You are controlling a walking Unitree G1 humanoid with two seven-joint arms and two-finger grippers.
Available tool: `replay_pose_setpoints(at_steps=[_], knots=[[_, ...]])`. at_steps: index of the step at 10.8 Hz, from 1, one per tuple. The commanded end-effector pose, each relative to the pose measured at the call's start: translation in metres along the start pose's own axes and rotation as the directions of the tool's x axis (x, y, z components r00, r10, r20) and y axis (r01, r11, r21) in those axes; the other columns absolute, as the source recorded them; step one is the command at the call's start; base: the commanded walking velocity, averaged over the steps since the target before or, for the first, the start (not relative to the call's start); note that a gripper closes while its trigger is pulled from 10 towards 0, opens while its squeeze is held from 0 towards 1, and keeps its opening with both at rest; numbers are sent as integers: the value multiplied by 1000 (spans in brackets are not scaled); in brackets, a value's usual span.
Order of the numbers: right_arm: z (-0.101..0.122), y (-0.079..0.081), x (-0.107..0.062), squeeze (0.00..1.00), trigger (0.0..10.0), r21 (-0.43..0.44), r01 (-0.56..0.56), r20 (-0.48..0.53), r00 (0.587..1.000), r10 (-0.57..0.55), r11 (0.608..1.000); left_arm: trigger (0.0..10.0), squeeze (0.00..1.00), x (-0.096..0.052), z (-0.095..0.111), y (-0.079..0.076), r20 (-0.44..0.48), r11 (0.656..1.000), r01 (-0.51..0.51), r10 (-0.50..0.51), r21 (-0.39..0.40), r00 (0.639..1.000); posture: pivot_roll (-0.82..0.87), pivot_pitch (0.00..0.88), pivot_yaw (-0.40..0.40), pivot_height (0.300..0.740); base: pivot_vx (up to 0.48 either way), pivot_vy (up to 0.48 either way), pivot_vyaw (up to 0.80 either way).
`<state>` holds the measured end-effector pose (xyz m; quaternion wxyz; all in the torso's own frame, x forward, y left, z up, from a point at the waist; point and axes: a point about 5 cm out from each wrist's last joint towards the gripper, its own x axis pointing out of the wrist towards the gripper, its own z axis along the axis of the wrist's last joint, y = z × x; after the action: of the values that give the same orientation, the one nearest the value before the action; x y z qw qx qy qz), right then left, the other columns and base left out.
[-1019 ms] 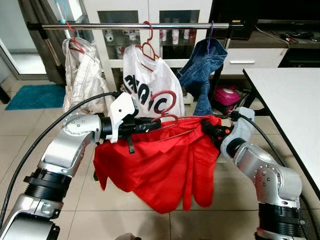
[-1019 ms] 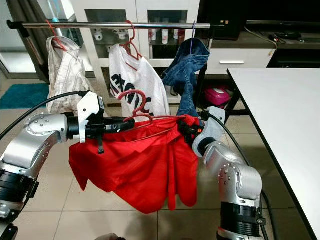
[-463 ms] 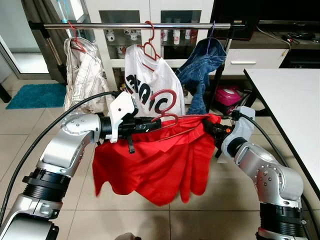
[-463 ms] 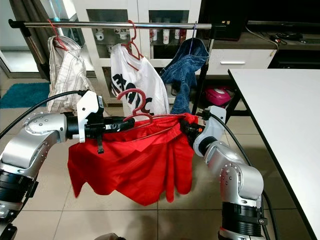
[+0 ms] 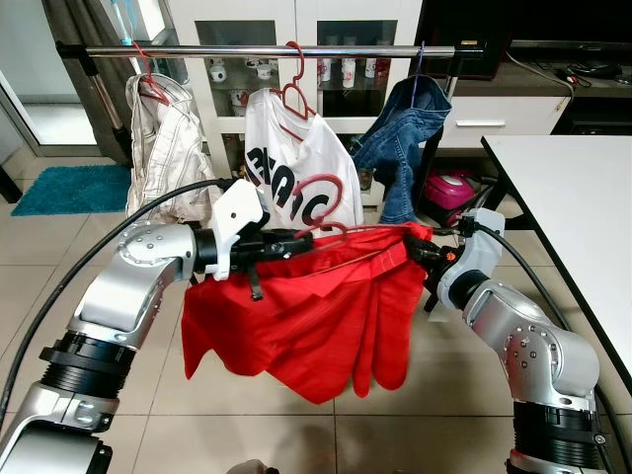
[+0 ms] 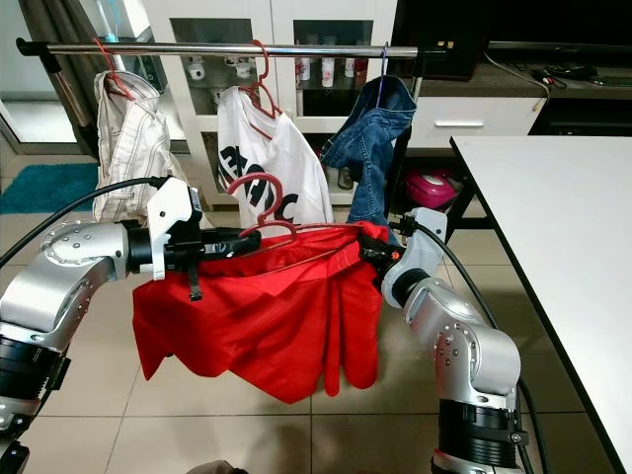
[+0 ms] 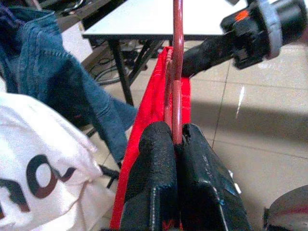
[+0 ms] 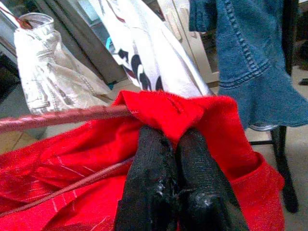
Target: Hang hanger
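A red garment [image 5: 306, 316] hangs from a red hanger [image 5: 326, 188] that I hold level between both arms, below and in front of the metal clothes rail [image 5: 267, 49]. My left gripper [image 5: 296, 240] is shut on the hanger's left end; in the left wrist view its fingers [image 7: 159, 192] pinch the red wire [image 7: 177, 72]. My right gripper [image 5: 420, 250] is shut on the hanger's right end through the red cloth [image 8: 178, 115]. The hook sits in front of the white T-shirt [image 5: 296, 168].
The rail carries beige trousers [image 5: 163, 148], the white printed T-shirt and blue jeans [image 5: 405, 128], each on its own hanger. A white table [image 5: 573, 197] stands to the right. A white cabinet [image 5: 296, 89] is behind the rail. A teal mat [image 5: 69, 188] lies far left.
The red garment swung and its hem rose a little; both arms held the hanger nearly still. The camera view moved a bit too.
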<state>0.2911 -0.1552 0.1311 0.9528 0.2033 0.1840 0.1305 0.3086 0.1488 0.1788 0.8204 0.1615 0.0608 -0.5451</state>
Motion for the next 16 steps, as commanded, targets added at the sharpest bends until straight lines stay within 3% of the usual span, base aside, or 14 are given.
replay_pose_setpoints(at_steps=[1, 5, 6, 8, 10, 11, 12, 13, 14, 15, 16], knots=[[7, 1, -2, 0, 0, 3, -16, 39, 999, 15, 1000, 0, 0, -4, 3, 5, -17, 999, -26, 27, 36, 999, -99, 0, 8, 740, 0, 0, 0], [32, 23, -11, 0, 0, -34, -138, 102, 985, 141, 990, 0, 0, 5, -25, -7, -171, 998, 51, -42, 46, 984, -107, 0, 17, 740, 0, 0, 0], [34, 32, -13, 0, 0, -55, -193, 87, 976, 197, 980, 0, 0, 8, -28, -8, -184, 998, 43, -35, 42, 982, -109, 0, 19, 740, 0, 0, 0], [22, 53, -26, 0, 0, -141, -354, -49, 935, 350, 925, 0, 0, 16, -30, 6, -184, 996, -66, 75, 51, 980, -117, 0, 26, 740, 0, 0, 0], [9, 43, -28, 0, 0, -177, -289, -116, 955, 271, 941, 0, 0, 10, -24, 13, -163, 995, -79, 87, 59, 983, -116, 0, 29, 740, 0, 0, 0], [-7, 32, -27, 0, 0, -243, -224, -192, 965, 180, 944, 0, 0, 5, -10, 16, -95, 996, -78, 82, 43, 992, -105, 0, 25, 740, 0, 0, 0], [-14, 31, -27, 0, 9216, -284, -233, -222, 960, 172, 930, 0, 0, 3, -7, 19, -81, 995, -93, 97, 47, 992, -102, 0, 24, 740, 0, 0, 0], [-22, 34, -29, 0, 10000, -314, -272, -256, 947, 195, 910, 0, 0, 1, -4, 24, -59, 992, -118, 120, 41, 991, -97, 0, 23, 740, 0, 0, 0], [-27, 37, -30, 0, 10000, -313, -296, -271, 938, 214, 902, 0, 0, -1, -2, 27, -54, 990, -133, 135, 42, 989, -94, 0, 21, 740, 0, 0, 0], [-34, 38, -31, 0, 2471, -328, -310, -292, 931, 217, 892, 0, 0, -5, -2, 32, -65, 986, -158, 161, 50, 985, -91, 0, 22, 740, 0, 0, 0], [-39, 41, -32, 0, 0, -323, -334, -303, 923, 238, 886, 0, 0, -8, -5, 37, -94, 980, -190, 195, 59, 976, -94, 0, 27, 740, 0, 0, 0]])
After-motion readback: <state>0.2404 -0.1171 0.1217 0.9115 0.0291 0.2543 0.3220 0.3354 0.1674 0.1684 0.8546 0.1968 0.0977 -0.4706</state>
